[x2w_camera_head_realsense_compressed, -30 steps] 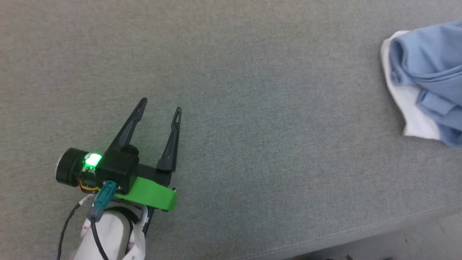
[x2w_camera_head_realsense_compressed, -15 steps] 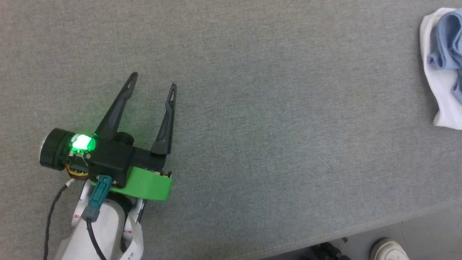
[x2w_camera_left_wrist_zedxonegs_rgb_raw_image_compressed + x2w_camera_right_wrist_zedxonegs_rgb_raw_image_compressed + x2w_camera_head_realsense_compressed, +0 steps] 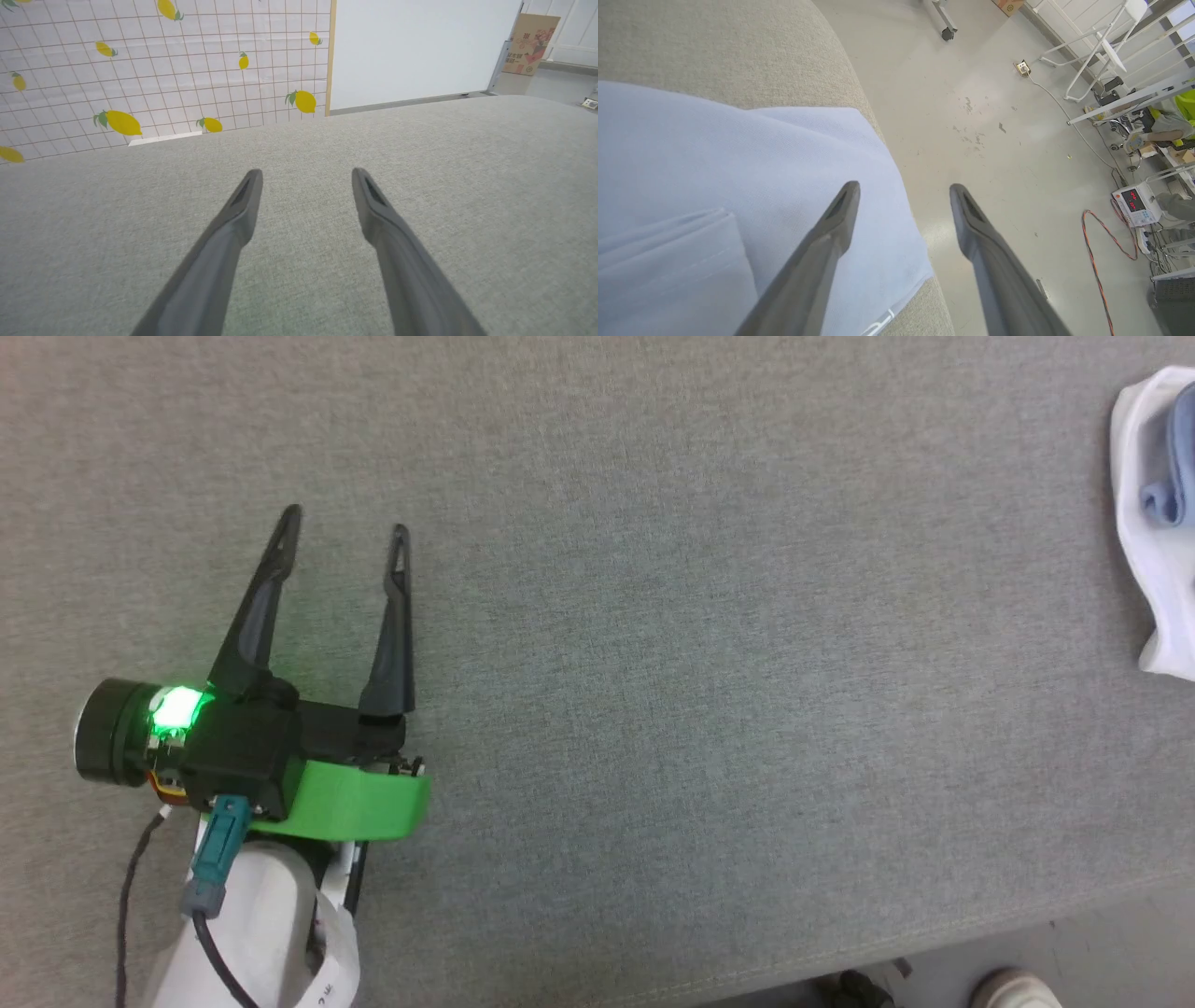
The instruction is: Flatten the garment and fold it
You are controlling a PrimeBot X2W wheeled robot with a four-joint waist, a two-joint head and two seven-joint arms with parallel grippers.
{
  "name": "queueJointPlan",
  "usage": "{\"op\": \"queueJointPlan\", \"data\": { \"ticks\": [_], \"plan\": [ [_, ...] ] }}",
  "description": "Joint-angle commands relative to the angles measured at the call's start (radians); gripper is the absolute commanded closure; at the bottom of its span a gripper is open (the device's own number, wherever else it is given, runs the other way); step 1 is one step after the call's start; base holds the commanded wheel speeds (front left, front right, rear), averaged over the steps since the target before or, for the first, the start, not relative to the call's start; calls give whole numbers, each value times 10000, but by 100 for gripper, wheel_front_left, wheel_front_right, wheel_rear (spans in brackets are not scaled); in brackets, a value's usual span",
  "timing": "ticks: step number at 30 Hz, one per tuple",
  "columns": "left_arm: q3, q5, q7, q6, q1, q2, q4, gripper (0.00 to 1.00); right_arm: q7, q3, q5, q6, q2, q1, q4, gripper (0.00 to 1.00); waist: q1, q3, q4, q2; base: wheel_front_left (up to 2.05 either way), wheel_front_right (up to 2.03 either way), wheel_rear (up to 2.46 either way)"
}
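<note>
Right gripper [image 3: 903, 186] newly wide above garment [image 3: 738, 163]

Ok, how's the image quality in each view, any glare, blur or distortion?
Head view: even and sharp; a green lamp glows on the left gripper. Left wrist view: fingers soft, the far edge of the grey surface bowed. Right wrist view: garment pale, washed out; mild sheen on the floor.

- left gripper [image 3: 345, 519]: two long, tapering black fingers [image 3: 261, 597], slotted tips
- black wrist block [image 3: 247, 756], lit green lamp [image 3: 175, 707], stubby black cylinder [image 3: 103, 744]
- bright green curved bracket [image 3: 355, 807]
- teal plug [image 3: 217, 845], black cable [image 3: 126, 915], white forearm [image 3: 252, 933]
- right gripper [image 3: 904, 187]: matching pair, dark grey
</note>
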Motion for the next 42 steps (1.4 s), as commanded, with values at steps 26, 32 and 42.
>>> {"op": "queueJointPlan", "data": {
  "ticks": [26, 32, 42],
  "plan": [
    [611, -1249, -1053, 340, 2146, -725, 1133, 0, -1599, 1526, 3679, -19, 2599, 3429, -3880, 0, 0, -4659, 1815, 0, 0, 0, 0],
    [751, -1221, -1056, 266, 2485, -945, 1276, 0, -934, 1564, 3325, -19, 3917, 5639, -6908, 0, 0, -5187, 1938, 0, 0, 0, 0],
    [853, -1104, -1057, 10, 3146, -1293, 1724, 0, -457, 1814, 2400, -19, 5304, 8211, -9397, 0, 0, -5692, 2120, 0, 0, 0, 0]
  ]
}}
